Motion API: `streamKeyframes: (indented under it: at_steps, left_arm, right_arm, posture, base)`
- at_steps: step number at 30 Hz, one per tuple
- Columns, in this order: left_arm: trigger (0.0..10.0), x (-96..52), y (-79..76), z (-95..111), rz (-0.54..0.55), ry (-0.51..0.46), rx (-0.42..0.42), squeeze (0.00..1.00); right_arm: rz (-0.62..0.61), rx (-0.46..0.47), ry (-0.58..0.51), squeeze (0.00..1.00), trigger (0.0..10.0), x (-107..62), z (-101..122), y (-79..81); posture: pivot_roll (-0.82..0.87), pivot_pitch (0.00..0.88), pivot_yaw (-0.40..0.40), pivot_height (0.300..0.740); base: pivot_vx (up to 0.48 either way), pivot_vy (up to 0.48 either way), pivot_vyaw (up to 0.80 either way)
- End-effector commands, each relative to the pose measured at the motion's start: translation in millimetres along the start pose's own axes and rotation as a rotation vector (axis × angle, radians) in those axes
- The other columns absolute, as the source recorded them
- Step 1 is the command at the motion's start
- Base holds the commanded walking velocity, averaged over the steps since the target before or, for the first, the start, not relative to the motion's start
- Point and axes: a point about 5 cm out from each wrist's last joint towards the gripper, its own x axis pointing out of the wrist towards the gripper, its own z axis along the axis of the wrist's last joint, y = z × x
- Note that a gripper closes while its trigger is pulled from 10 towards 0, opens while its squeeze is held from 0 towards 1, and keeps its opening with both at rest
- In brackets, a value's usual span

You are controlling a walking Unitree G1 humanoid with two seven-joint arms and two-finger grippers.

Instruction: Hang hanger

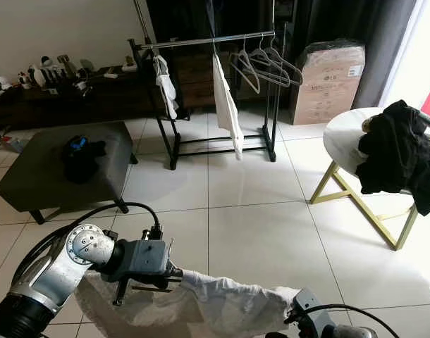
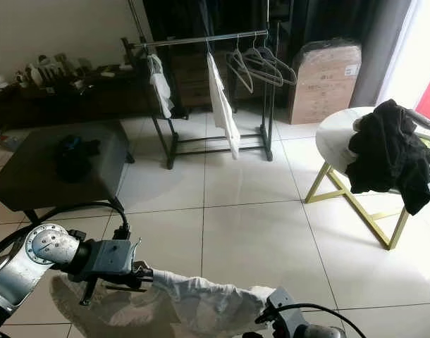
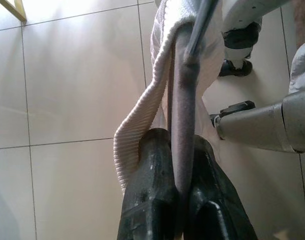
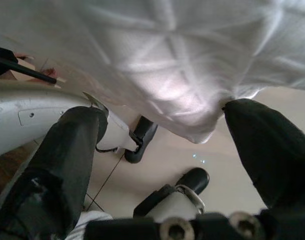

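The left gripper [image 3: 180, 200] is clamped on the grey hanger [image 3: 181, 95] inside a white garment [image 1: 201, 303]. The right gripper [image 4: 157, 165] is spread wide beneath the cloth, gripping nothing. The load is held low over the tiled floor [image 1: 257, 211], well apart from the clothes rack [image 1: 208, 42]. The trailing fabric could be dragged or slid off the hanger, being gripped at one end only

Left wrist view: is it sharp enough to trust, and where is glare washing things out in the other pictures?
Left wrist view: the fingers and the grey hanger bar are soft, too close to focus, though the white garment ribbing reads; tiles glare at top. Left eye view: sharp, but daylight at right bleaches the round table and floor. Right wrist view: garment blurred and overexposed.
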Motion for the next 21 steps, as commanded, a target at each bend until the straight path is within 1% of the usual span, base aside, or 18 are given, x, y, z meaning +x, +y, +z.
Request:
streamKeyframes:
  at_steps: [1, 6, 10, 15, 16, 17, 21]
  left_arm:
    - [10.0, -3.8, 2.1, 5, 0.012, -0.017, 0.009, 0.00]
    - [10.0, -3.2, 2.1, 6, 0.010, -0.022, 0.010, 0.00]
    - [10.0, -3.2, 1.9, 6, 0.007, -0.021, 0.010, 0.00]
    - [10.0, -3.2, 2.4, 7, 0.010, -0.021, 0.009, 0.00]
    - [10.0, -3.0, 2.4, 7, 0.010, -0.021, 0.009, 0.00]
    - [10.0, -2.9, 2.5, 7, 0.012, -0.020, 0.010, 0.00]
    - [10.0, -2.8, 2.9, 7, 0.014, -0.020, 0.011, 0.00]
  right_arm:
    - [0.000, -0.027, -0.014, 0.00, 10.0, 4.5, 6, 3.4]
    - [-0.053, -0.008, -0.052, 0.00, 10.0, 6.5, 14, 0.9]
    - [-0.081, -0.012, -0.065, 0.00, 10.0, 6.5, 17, -0.8]
    - [-0.084, -0.006, -0.065, 0.00, 10.0, 6.8, 16, -0.6]
    - [-0.084, -0.005, -0.063, 0.00, 3.2, 6.9, 16, -0.4]
    - [-0.085, -0.002, -0.059, 0.00, 0.0, 7.1, 15, 0.0]
    - [-0.087, 0.003, -0.051, 0.00, 0.0, 7.3, 12, 0.9]
  posture:
    - [-0.07, 0.071, 0.110, 0.740]
    - [-0.07, 0.072, 0.111, 0.740]
    - [-0.07, 0.073, 0.111, 0.740]
    - [-0.07, 0.074, 0.111, 0.740]
    - [-0.07, 0.074, 0.111, 0.740]
    - [-0.07, 0.073, 0.111, 0.740]
    - [-0.07, 0.073, 0.111, 0.740]
  base:
    - [0.000, 0.000, 0.00]
    - [0.000, 0.000, 0.00]
    - [0.000, 0.000, 0.00]
    - [0.000, 0.000, 0.00]
    - [0.000, 0.000, 0.00]
    - [0.000, 0.000, 0.00]
    - [0.000, 0.000, 0.00]
